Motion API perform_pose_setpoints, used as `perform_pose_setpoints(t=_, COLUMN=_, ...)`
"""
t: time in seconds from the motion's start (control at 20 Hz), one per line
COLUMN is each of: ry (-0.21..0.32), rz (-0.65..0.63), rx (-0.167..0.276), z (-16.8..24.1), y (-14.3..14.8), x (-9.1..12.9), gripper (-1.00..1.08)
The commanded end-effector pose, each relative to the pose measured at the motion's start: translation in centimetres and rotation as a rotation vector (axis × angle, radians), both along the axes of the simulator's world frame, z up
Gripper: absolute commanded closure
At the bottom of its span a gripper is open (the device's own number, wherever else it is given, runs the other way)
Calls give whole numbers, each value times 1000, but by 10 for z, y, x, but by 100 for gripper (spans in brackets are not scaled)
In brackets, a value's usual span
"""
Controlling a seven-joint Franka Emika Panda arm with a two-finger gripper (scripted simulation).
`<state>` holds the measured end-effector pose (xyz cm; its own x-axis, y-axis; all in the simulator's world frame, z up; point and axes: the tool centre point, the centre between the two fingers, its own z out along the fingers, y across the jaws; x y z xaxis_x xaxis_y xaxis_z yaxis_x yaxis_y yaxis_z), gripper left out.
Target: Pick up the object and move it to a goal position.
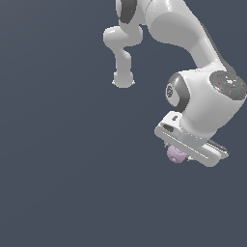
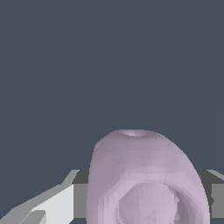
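The object [image 1: 176, 155] is a small pale lilac-pink lump tucked just under the white gripper bar [image 1: 193, 144] at the exterior view's right. In the wrist view the object [image 2: 144, 175] fills the space between the two fingers, a pale grey fingertip [image 2: 54, 203] on one side and another [image 2: 216, 192] on the other. My gripper [image 1: 178, 157] is shut on the object, and the bar hides the fingers in the exterior view. No goal position mark is in view.
The white arm [image 1: 193, 43] bends down from the top of the exterior view, its base link [image 1: 123, 77] further back. Around it lies a plain dark blue-grey surface [image 1: 62, 169].
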<state>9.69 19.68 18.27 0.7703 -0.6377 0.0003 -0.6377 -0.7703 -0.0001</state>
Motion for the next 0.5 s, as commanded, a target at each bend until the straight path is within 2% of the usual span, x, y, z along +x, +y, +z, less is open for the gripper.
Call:
perform_pose_setpoints(t=0.0, ry=0, rz=0, rx=0, z=3, y=3, x=5, gripper=108)
perform_pose_setpoints(t=0.45, ry=0, rz=0, rx=0, z=7, y=6, x=11, gripper=108)
